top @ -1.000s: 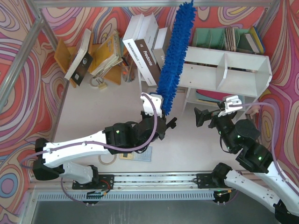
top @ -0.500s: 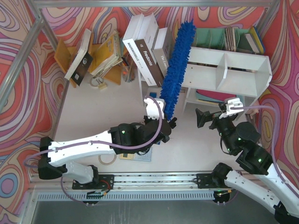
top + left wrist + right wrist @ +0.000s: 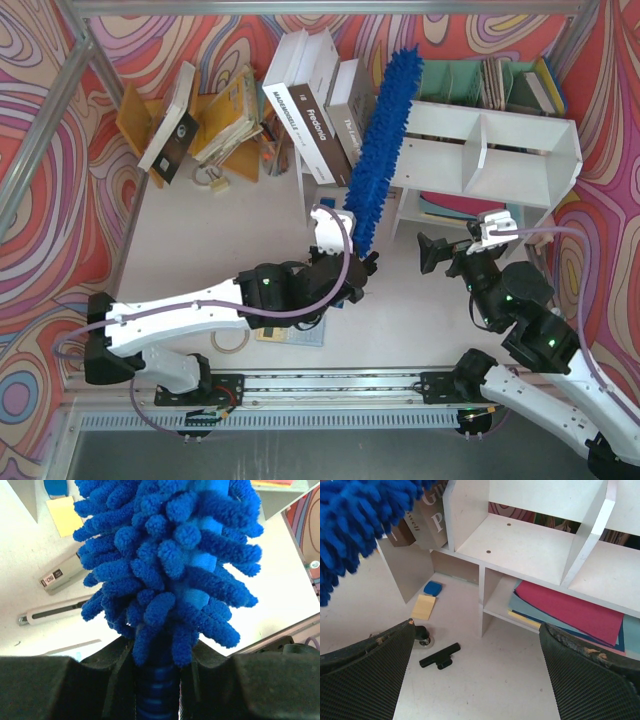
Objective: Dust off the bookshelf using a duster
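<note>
The duster (image 3: 381,140) is a long bright-blue fluffy head rising from my left gripper (image 3: 356,266) toward the back. Its upper part crosses the left end of the white bookshelf (image 3: 500,150); I cannot tell whether it touches. In the left wrist view the fluffy duster head (image 3: 170,555) fills the frame, and my left gripper (image 3: 157,682) is shut on its ribbed blue handle. My right gripper (image 3: 462,243) hovers open in front of the bookshelf's lower tier. The right wrist view shows the right gripper (image 3: 477,655) wide open over bare table before the bookshelf (image 3: 520,545).
Large books (image 3: 310,100) lean just left of the shelf. Behind it stands a teal organiser (image 3: 470,80). An orange rack (image 3: 140,120) sits at back left. Folders (image 3: 570,610) lie in the lower tier. On the table lie a black T-shaped piece (image 3: 440,655), sticky notes (image 3: 424,607) and a stapler (image 3: 62,572).
The duster's tip has come down and nearer, and now leans over the shelf's left end. My left gripper moved slightly down. The right arm barely moved.
</note>
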Controlling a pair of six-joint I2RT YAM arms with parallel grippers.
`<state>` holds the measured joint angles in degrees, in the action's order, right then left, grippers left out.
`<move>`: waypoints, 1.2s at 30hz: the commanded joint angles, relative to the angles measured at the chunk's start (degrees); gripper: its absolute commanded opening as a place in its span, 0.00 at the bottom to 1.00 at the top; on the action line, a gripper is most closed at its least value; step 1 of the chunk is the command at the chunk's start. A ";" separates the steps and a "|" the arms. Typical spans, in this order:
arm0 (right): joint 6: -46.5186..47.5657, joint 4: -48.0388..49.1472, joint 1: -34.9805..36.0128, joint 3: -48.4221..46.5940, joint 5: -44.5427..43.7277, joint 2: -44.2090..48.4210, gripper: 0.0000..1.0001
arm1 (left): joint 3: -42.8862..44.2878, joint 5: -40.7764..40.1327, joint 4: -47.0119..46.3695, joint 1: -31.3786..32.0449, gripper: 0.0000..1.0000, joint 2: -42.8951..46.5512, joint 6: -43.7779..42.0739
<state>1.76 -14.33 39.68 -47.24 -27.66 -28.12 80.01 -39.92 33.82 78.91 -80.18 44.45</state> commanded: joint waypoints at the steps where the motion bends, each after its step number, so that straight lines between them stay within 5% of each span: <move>1: 1.01 2.91 -0.14 0.68 -1.21 0.96 0.99 | -0.07 -4.29 -5.77 -0.60 0.00 4.63 -3.41; 18: 1.02 3.09 -0.26 1.19 -1.17 1.68 0.99 | -6.08 1.96 -5.79 -1.48 0.00 2.41 3.09; 36: -0.30 1.92 -0.16 -1.26 -2.58 0.16 0.99 | -6.55 -2.40 -6.66 -3.53 0.00 7.54 -1.10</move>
<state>1.91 -12.93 39.68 -46.44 -28.38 -26.79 74.61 -39.51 28.91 76.38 -72.82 41.98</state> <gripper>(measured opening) 0.987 0.346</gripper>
